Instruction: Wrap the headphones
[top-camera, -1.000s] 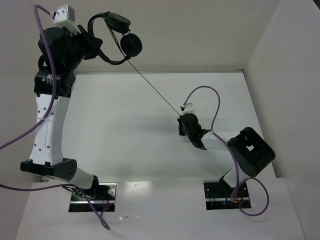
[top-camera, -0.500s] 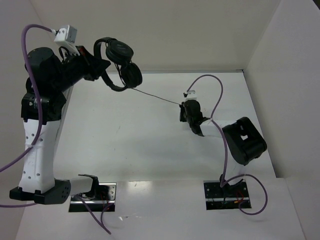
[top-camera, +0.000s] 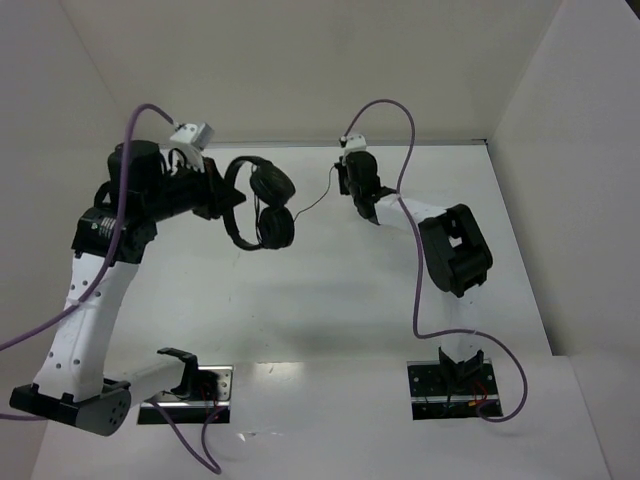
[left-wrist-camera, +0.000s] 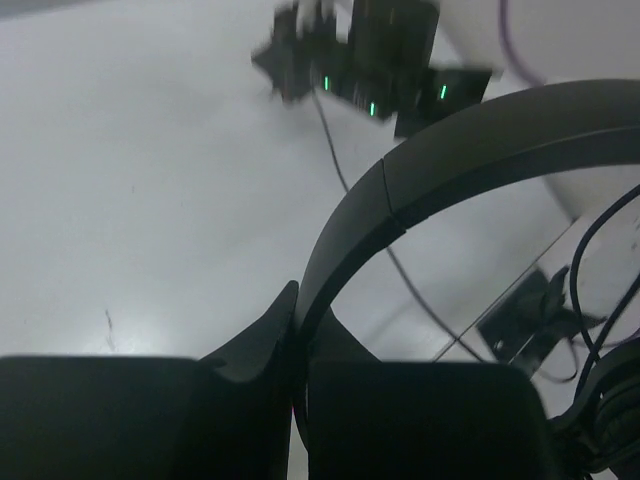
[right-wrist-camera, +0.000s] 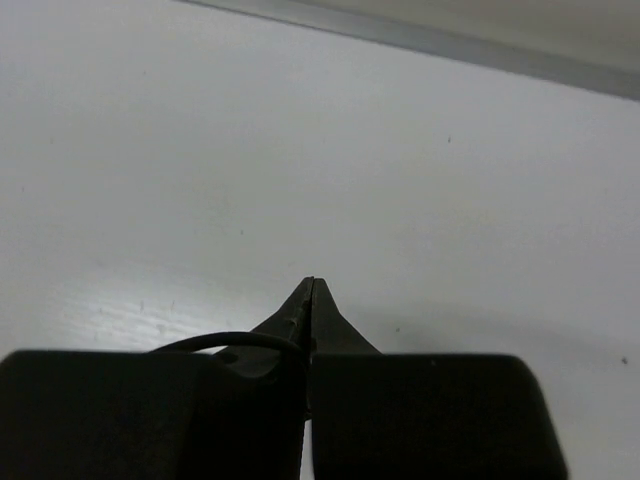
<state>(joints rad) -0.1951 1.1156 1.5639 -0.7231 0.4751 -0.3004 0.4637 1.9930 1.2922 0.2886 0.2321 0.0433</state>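
The black headphones (top-camera: 262, 205) hang in the air left of the table's middle, ear pads stacked one above the other. My left gripper (top-camera: 228, 203) is shut on their headband (left-wrist-camera: 420, 170), which arches right in the left wrist view. The thin dark cord (top-camera: 312, 203) runs slack from the ear pads up to my right gripper (top-camera: 345, 180), which is shut on it near the back wall. In the right wrist view the cord (right-wrist-camera: 215, 341) loops out left of the closed fingers (right-wrist-camera: 300, 310).
The white table (top-camera: 330, 290) has walls at the back and both sides. Purple arm cables (top-camera: 395, 110) arc above the right wrist. The arm bases (top-camera: 455, 390) sit at the near edge.
My left arm swung the headphones down and right toward the middle. My right gripper moved up and left toward the back wall, and the cord went from taut to slack.
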